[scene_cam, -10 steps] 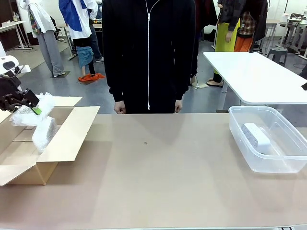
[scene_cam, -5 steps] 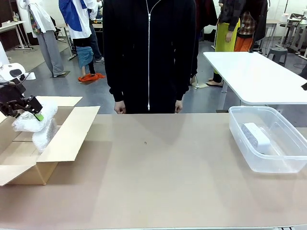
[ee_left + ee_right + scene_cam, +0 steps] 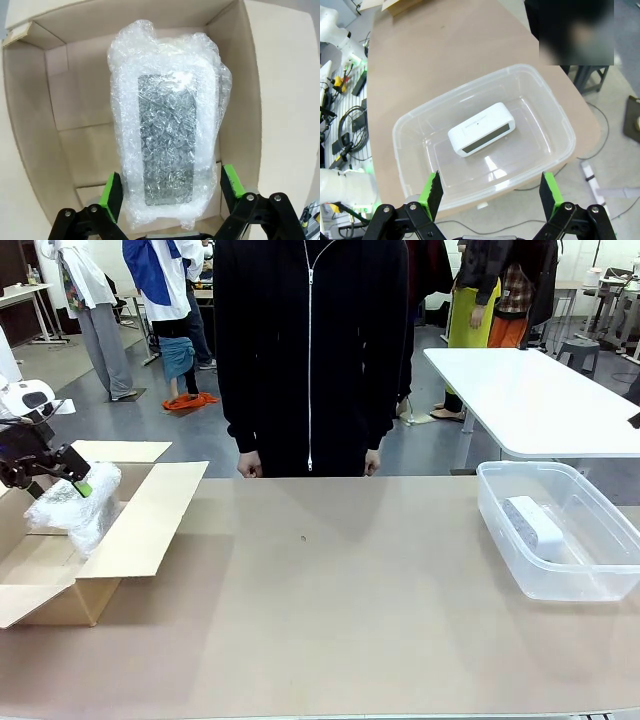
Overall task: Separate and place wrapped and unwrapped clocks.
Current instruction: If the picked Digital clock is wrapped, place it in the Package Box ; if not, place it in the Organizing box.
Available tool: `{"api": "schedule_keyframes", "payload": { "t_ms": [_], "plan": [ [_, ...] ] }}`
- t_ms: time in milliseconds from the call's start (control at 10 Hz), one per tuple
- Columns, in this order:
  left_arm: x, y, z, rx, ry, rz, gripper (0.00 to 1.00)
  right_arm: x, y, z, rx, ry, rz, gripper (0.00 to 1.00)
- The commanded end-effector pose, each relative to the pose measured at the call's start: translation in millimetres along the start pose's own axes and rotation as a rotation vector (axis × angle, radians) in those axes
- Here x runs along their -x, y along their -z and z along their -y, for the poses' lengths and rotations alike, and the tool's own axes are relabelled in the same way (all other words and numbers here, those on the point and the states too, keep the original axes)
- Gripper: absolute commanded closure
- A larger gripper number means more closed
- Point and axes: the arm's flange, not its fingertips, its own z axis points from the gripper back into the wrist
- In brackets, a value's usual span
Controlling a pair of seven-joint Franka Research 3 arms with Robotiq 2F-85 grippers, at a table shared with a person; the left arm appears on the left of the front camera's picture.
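Left gripper: your jaws stand apart, a green pad on either flank of the wrapped clock. Whether the pads touch the wrap you can't tell; I judge this the moment of letting go.
Wrapped clock: it hangs or rests over the cardboard box, long axis running from 6 to 12 o'clock in the left wrist view. In the front view it sits at the table's 9 o'clock edge, bulging above the box rim.
Why there: the box looks to be your bin for wrapped pieces, so the release happens over its open mouth.
Second wrapped clock: you can't make it out beneath the one in view.
Right gripper: fingers spread wide and empty, hovering above the clear tub.
Bare clock: it lies flat mid-tub, at the table's 3 o'clock side, kept well apart from the wrapped pieces.
Person's hands: resting at the far edge, 12 o'clock, clear of both bins.
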Motion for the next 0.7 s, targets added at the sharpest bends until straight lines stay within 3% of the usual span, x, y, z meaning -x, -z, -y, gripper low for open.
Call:
{"api": "schedule_keyframes", "payload": {
  "t_ms": [0,600],
  "plan": [
    [1.0,-8.0,-0.8,-0.012,0.006,0.007,0.00,0.3,2.0,-0.9,-0.004,-0.009,0.000,0.00],
    [-5.5,-57.5,12.2,-0.075,0.067,0.067,0.00,0.3,2.0,-0.9,-0.004,-0.009,0.000,0.00]
  ]
}}
